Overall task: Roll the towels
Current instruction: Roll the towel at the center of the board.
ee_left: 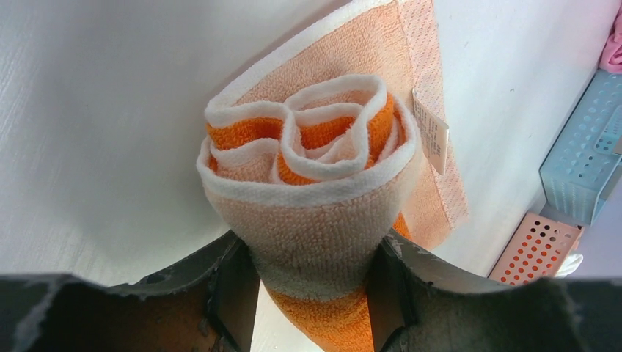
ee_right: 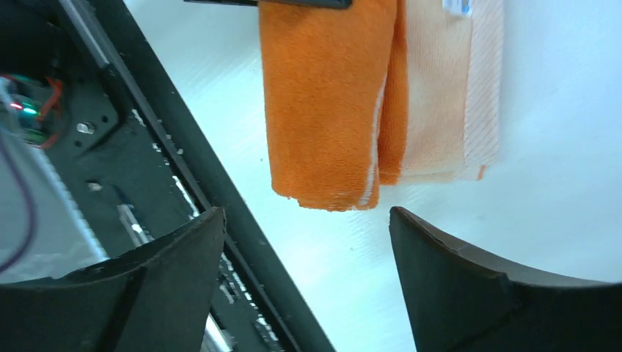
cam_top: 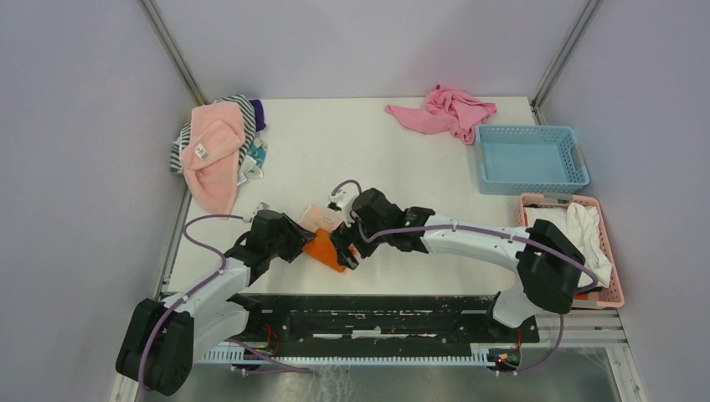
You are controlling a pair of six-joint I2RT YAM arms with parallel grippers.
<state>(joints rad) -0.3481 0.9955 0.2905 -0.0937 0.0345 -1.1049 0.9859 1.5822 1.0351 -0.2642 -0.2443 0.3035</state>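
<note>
The orange towel lies rolled near the table's front edge, its peach tail trailing behind. In the left wrist view the roll's spiral end faces the camera, and my left gripper is shut on the roll from both sides. In the top view my left gripper sits at the roll's left end. My right gripper is open and empty at the other end; in its wrist view the gripper hovers just short of the roll. The pale pink towel with a white label lies far left.
A striped cloth lies under the pale pink towel. A darker pink cloth lies at the back. A blue basket and a pink basket holding white cloth stand at the right. The black base rail runs along the front.
</note>
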